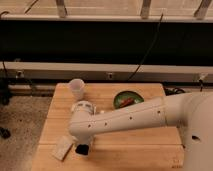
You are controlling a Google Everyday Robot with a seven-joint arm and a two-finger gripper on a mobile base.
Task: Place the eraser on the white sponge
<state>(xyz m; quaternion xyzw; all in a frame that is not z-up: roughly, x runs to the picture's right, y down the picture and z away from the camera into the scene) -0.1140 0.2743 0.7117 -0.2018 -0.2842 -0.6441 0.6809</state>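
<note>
Nearest to me, at the front edge of the wooden table, my gripper points straight down, its dark tip raised clear of the boards. It sits just right of the white sponge, which lies flat and slightly askew near the table's front left corner; the two look close but apart. Whether my gripper is clenched or released I cannot tell, since only a dark stub shows below the wrist. I cannot separate the eraser from that dark tip either, so it may be held there or hidden under it. Nothing rests on the sponge's pale top.

My arm comes in from the right as a long white link, crossing the middle of the table on a gentle downward slant, then bends sharply at a rounded joint above the gripper. A row of small dark dots runs along the link. A faint mark by the table's front right corner is too small to read.

Further back stand a white cup, upright near the rear left, and a green dish holding something red. Behind the table, a black cable hangs across a dark wall band
</note>
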